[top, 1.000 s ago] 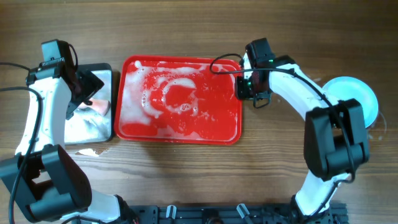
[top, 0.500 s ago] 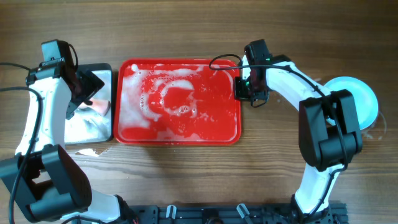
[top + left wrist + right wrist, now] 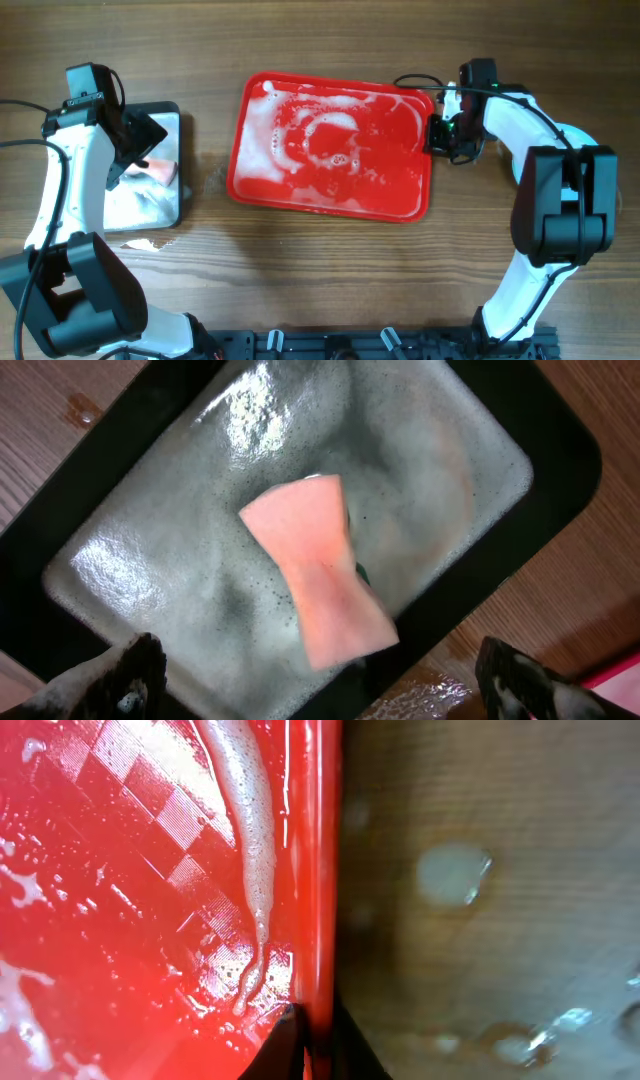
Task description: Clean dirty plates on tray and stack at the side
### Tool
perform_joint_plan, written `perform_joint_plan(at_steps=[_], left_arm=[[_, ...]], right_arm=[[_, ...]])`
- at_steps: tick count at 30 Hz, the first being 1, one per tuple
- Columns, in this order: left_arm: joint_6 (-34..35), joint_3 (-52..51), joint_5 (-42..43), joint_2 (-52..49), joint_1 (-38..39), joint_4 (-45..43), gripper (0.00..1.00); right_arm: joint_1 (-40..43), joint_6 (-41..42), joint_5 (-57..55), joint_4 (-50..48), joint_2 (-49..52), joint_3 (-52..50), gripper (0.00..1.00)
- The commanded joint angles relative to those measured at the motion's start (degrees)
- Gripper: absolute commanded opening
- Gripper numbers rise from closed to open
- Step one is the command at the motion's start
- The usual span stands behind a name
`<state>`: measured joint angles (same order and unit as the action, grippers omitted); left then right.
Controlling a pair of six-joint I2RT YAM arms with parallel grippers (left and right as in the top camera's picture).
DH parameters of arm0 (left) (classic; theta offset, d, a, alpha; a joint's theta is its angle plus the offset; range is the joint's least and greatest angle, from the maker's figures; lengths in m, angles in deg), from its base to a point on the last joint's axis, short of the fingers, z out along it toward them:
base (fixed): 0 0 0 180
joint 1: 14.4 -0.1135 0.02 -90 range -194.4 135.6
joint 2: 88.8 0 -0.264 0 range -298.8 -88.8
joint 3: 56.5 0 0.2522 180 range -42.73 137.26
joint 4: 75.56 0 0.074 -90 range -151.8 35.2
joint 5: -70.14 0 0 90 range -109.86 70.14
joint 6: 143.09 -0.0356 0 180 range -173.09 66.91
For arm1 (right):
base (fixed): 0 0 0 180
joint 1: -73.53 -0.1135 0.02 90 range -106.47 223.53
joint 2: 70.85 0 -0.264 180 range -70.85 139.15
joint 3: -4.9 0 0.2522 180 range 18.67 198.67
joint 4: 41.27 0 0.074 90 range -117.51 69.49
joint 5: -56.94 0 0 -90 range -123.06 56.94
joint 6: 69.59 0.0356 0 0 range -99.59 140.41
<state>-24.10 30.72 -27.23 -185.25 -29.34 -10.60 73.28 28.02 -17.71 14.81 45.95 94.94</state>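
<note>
The red tray [image 3: 330, 206], streaked with white foam, lies slightly askew in the middle of the table. My right gripper [image 3: 441, 136] is shut on its right rim. In the right wrist view the dark fingertips [image 3: 285, 1038] pinch that red rim [image 3: 318, 870] from both sides. My left gripper [image 3: 150, 152] hangs open at the far left above a pink sponge [image 3: 318, 570], its fingers [image 3: 130, 678] wide apart and touching nothing. A light-blue plate shows only partly in the overhead view; my right arm covers the table's right side.
A black-rimmed metal tray [image 3: 170, 215] with soapy water holds the sponge at the left edge. Water drops [image 3: 452, 872] and wet patches lie on the wooden table [image 3: 320, 290] to the right of the red tray.
My right gripper has closed on the red tray's right rim and dragged the tray to the right, turning it slightly. The left arm has not moved.
</note>
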Motion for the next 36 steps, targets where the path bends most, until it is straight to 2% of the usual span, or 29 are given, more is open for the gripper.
perform_joint_plan(at_steps=[1, 7, 8, 10, 11, 15, 17, 19, 20, 25, 26, 29, 36], left_arm=[[0.0, -0.4, 0.5, -0.1, 0.1, -0.2, 0.97], [0.0, -0.4, 1.2, -0.1, 0.1, -0.3, 0.97], [0.0, -0.4, 1.2, -0.1, 0.1, -0.4, 0.97], [-0.1, -0.4, 1.9, -0.1, 0.1, -0.7, 0.96], [-0.1, -0.4, 2.3, -0.1, 0.1, -0.6, 0.92], [-0.7, -0.3, 4.8, 0.3, 0.2, -0.8, 0.91], [-3.4, -0.2, 5.0, 2.6, 0.2, -0.3, 0.91], [-3.5, -0.2, 5.0, 5.8, 0.2, 0.9, 0.99], [-3.5, -0.2, 5.0, 8.3, 0.2, 1.7, 1.00], [-0.7, -0.2, 8.0, 19.9, 2.0, 5.0, 1.00], [-0.6, -0.2, 8.1, 21.4, 2.4, 5.0, 1.00], [1.7, -0.2, 12.2, 23.5, 3.0, 5.2, 1.00], [1.7, -0.2, 12.4, 23.4, 3.0, 5.2, 1.00]], right_arm=[[1.0, -6.4, -10.4, -3.3, 2.6, -0.8, 0.12], [1.0, -7.6, -11.3, -5.2, 2.6, -0.8, 0.12], [1.0, -7.6, -10.9, -5.6, 2.6, -0.8, 0.15], [1.0, -7.4, -10.0, -5.0, 2.6, 0.6, 0.28], [1.0, -7.4, -9.3, -4.2, 2.4, 1.6, 0.31], [1.0, -5.9, -9.2, 2.2, -1.3, 8.1, 0.40], [1.0, -5.9, -9.4, 8.7, -5.8, 14.6, 0.43], [1.0, -5.9, -9.4, 12.8, -9.6, 18.5, 0.44], [0.9, -5.9, -9.3, 15.0, -12.9, 20.4, 0.44], [0.7, -2.8, -9.4, 16.9, -29.6, 20.9, 0.46], [0.7, -2.6, -9.4, 17.1, -33.1, 20.9, 0.99], [0.7, -2.1, -9.3, 18.7, -42.2, 20.9, 1.00], [0.7, -1.2, -9.3, 23.7, -57.8, 20.9, 1.00]])
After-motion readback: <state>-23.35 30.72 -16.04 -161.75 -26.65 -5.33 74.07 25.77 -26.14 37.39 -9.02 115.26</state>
